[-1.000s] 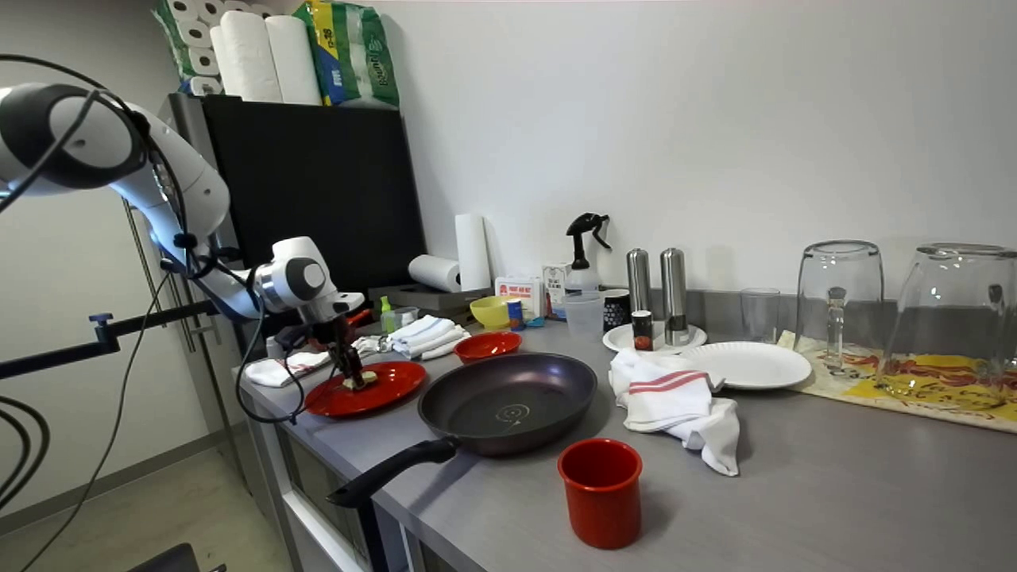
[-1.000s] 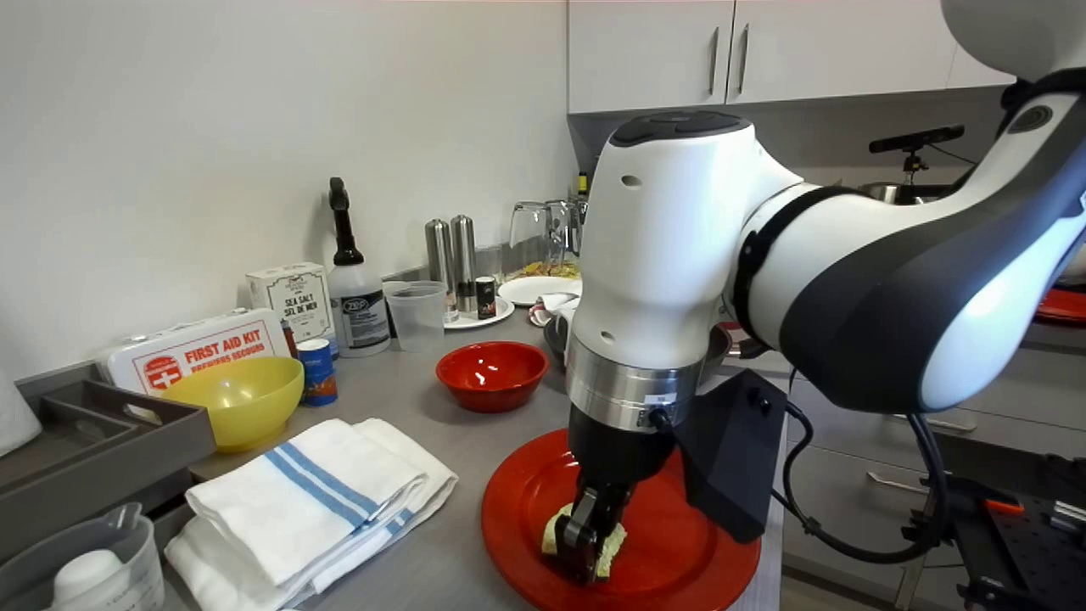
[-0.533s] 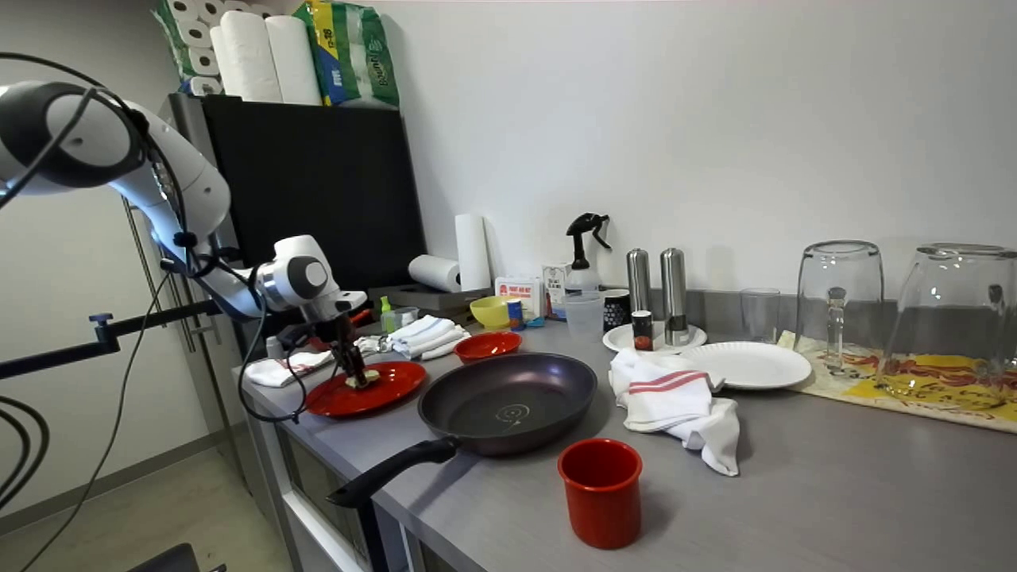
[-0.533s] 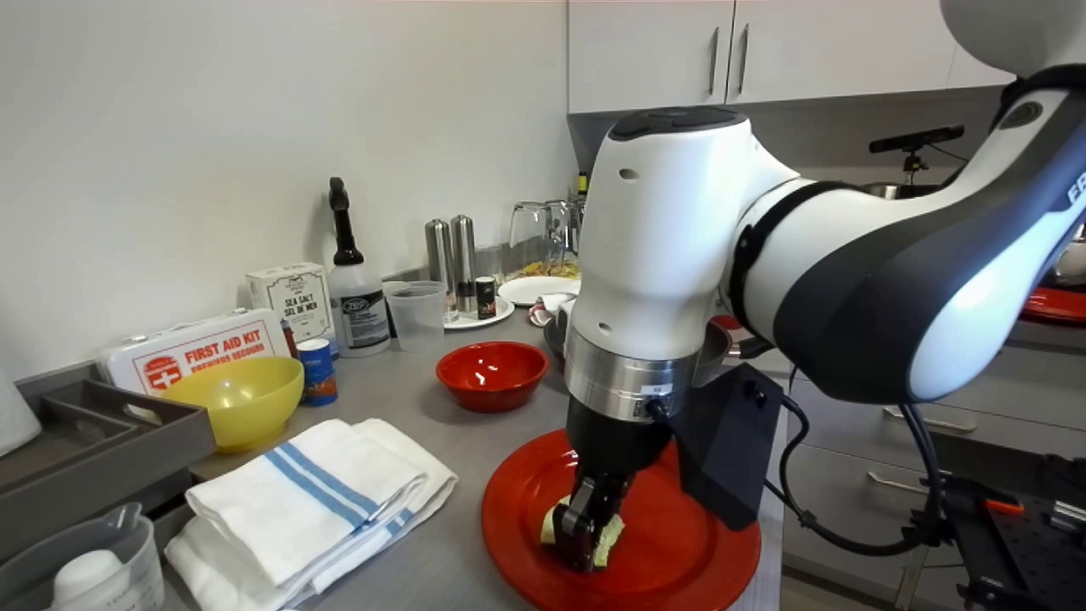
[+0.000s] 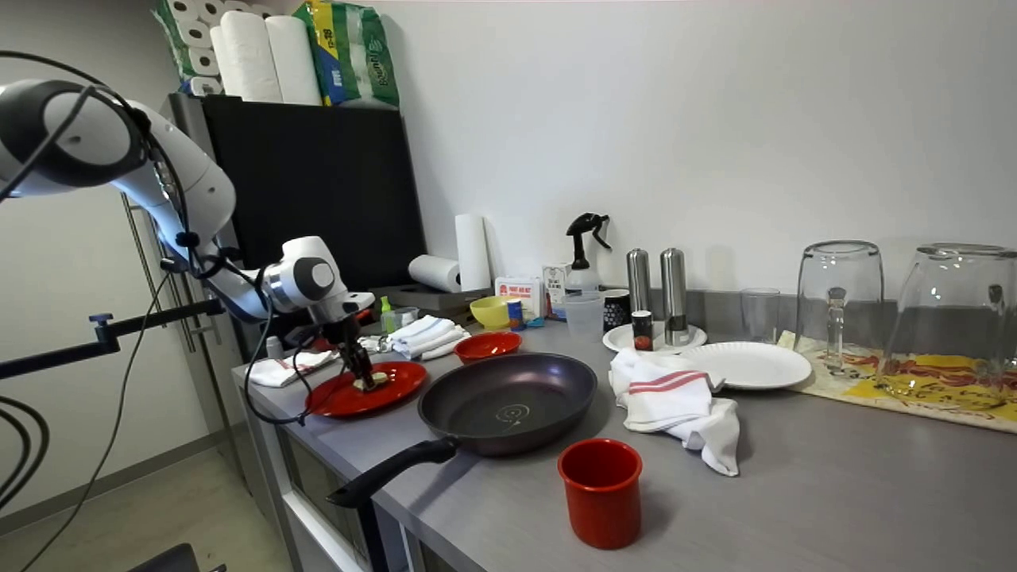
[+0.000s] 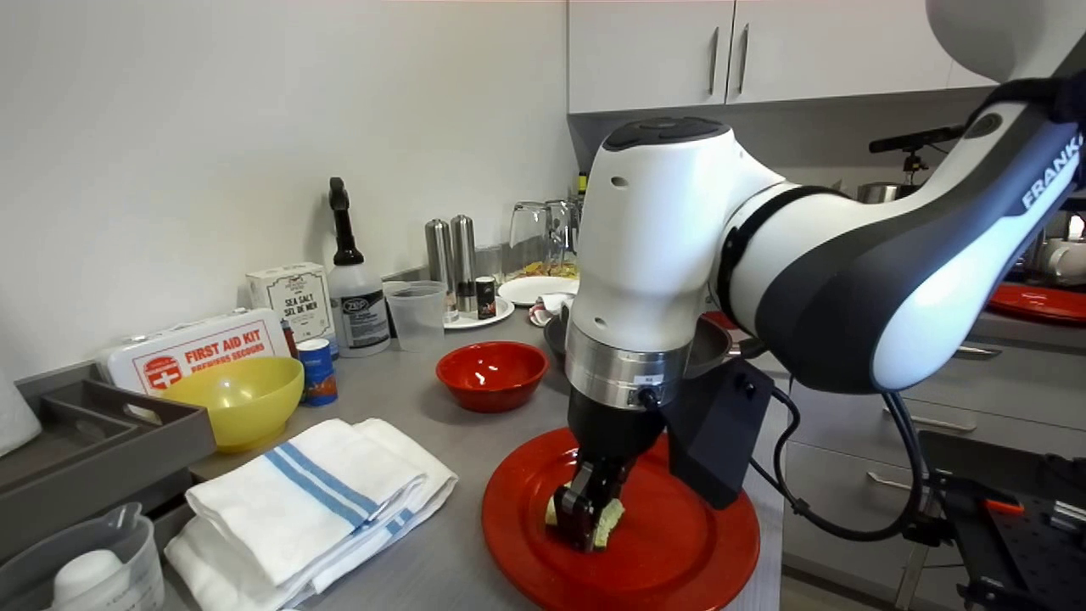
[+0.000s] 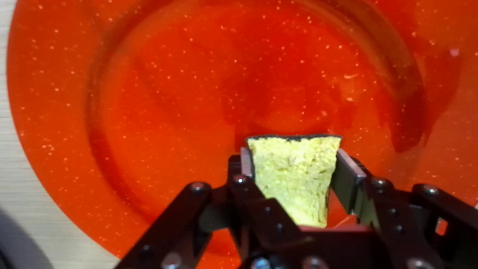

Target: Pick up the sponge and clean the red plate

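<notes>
1. Room: pale wall (image 5: 699,119); white overhead cupboards (image 6: 652,55), seen in an exterior view.
2. Surface (image 5: 826,492): grey, set along the wall; fine streaking shows in the wrist view.
3. Tall cabinet (image 5: 318,191), black side panel; on top, white paper rolls (image 5: 250,56) and a green pack (image 5: 361,56), legible: "Bounty".
4. Arm (image 6: 891,263): white and dark grey. Letters "FRANK" read on one link; the rest cannot be made out.
5. Glass pitchers (image 5: 842,294), two, standing on a yellow printed cloth (image 5: 862,389); print not legible.
6. Frying pan (image 5: 485,393), black: handle reaches over the surface's front edge; round mark at its centre too small to read.
7. Red plate (image 6: 687,560): glossy, pale flecks, flat on the surface, just beside the pan.
8. White plate (image 5: 616,342) near the wall: carries two steel mills (image 5: 674,278) and a small dark shaker (image 5: 643,330).
9. White box (image 6: 204,344): "FIRST AID KIT / PREMIERS SECOURS", red emblem with cross. Yellow bowl (image 6: 246,416) stands in front, overlapping its lower part.
10. Spray bottle (image 6: 361,314), black trigger head: label "ZEP". Carton (image 6: 297,301) just beside it: "SEA SALT / SEL DE MER".
11. Red bowl (image 6: 492,397): near the red plate in both exterior views.
12. Measuring cup (image 6: 140,556), clear: white rounded item (image 6: 87,573) inside, identity unclear.
13. Red cup (image 5: 600,500): upright, near the pan.
14. Tool (image 7: 297,162): closed onto the sponge (image 7: 295,183), pads (image 7: 351,163) against its two sides.
15. Sponge: pale yellow-green, thin dark layer along one edge; located on the red plate, within its inner ring.
</notes>
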`<state>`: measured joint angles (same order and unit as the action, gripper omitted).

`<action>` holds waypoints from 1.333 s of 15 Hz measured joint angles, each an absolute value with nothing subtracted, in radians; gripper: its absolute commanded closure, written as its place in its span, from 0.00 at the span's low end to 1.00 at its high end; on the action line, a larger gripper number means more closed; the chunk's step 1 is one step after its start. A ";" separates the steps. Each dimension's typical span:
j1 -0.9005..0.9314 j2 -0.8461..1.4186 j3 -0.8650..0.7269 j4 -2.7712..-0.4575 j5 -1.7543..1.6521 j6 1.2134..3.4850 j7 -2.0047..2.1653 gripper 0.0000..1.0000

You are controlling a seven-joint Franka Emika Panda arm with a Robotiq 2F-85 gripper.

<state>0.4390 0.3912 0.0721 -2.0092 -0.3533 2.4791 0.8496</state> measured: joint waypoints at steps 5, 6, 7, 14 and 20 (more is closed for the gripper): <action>0.429 0.391 0.050 -2.009 -0.355 2.479 0.851 0.73; 0.427 0.391 0.046 -2.009 -0.356 2.479 0.852 0.73; 0.425 0.391 0.040 -2.009 -0.357 2.479 0.855 0.73; 0.410 0.390 0.004 -2.009 -0.367 2.479 0.878 0.73; 0.391 0.389 -0.017 -2.009 -0.376 2.479 0.899 0.73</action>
<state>0.3911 0.3886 -0.0168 -2.0092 -0.3759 2.4791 0.8989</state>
